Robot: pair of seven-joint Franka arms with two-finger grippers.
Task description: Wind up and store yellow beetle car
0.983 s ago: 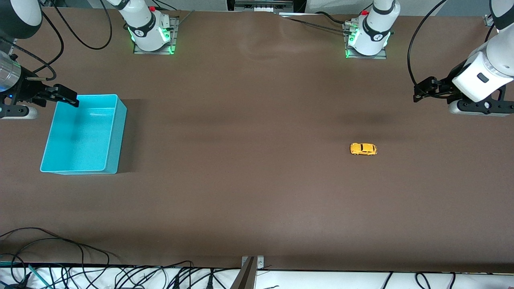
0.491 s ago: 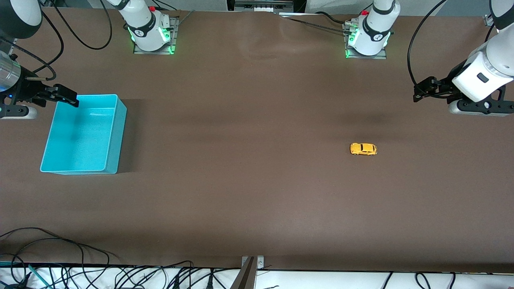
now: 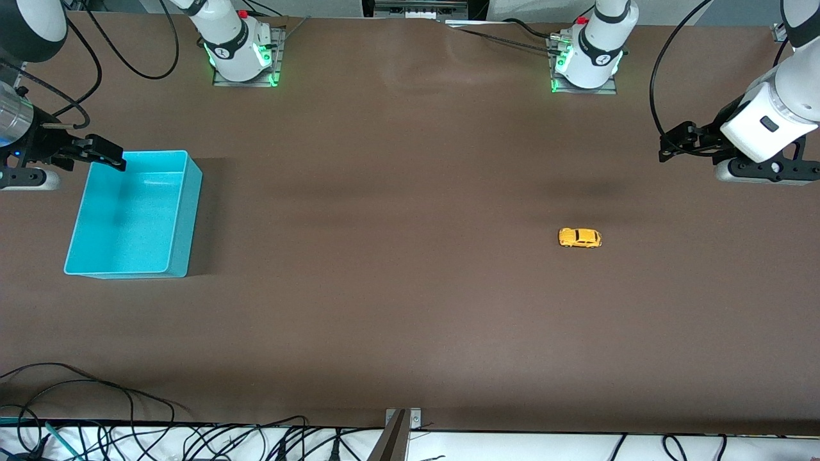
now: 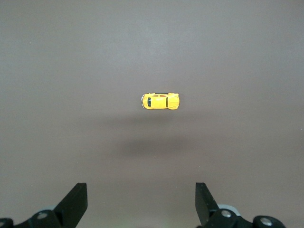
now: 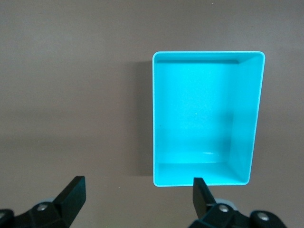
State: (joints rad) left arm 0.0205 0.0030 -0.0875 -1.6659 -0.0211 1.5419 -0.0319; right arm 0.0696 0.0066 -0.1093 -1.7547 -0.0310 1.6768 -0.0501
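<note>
The yellow beetle car stands on its wheels on the brown table, toward the left arm's end. It also shows in the left wrist view, apart from the fingers. My left gripper hangs open and empty in the air over the table at that end, and its jaws are spread wide. The turquoise bin stands empty toward the right arm's end. My right gripper hangs open and empty over the bin's corner; in the right wrist view the gripper is spread wide above the bin.
The two arm bases stand along the table's edge farthest from the front camera. Loose cables lie along the edge nearest to it. A metal bracket sits at that near edge.
</note>
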